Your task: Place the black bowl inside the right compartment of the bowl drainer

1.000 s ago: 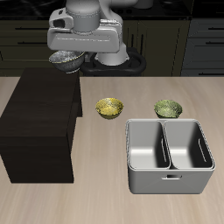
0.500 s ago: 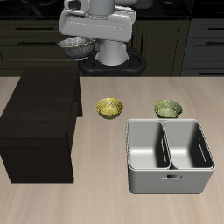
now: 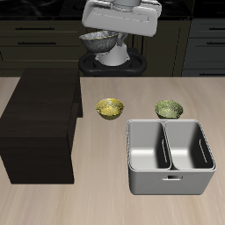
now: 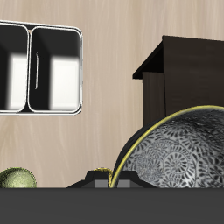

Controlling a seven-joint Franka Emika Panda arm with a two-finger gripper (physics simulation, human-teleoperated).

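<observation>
Swung sideways since a second ago, away from above the dark cabinet (image 3: 39, 123), toward the drainer's side. Gripper (image 3: 104, 33) pinching the black bowl (image 3: 99, 40) by its rim, high above the table's (image 3: 105, 198) back edge. Bowl drainer (image 3: 170, 156) near the front, both wells bare.

Bowls, three: one black bowl (image 3: 98, 40), one small yellow bowl (image 3: 110, 108), one small green bowl (image 3: 169, 109). Bowl drainer (image 3: 170, 180), one, with two wells. Dark cabinet (image 3: 39, 123), one. Desk (image 3: 105, 206), one.
</observation>
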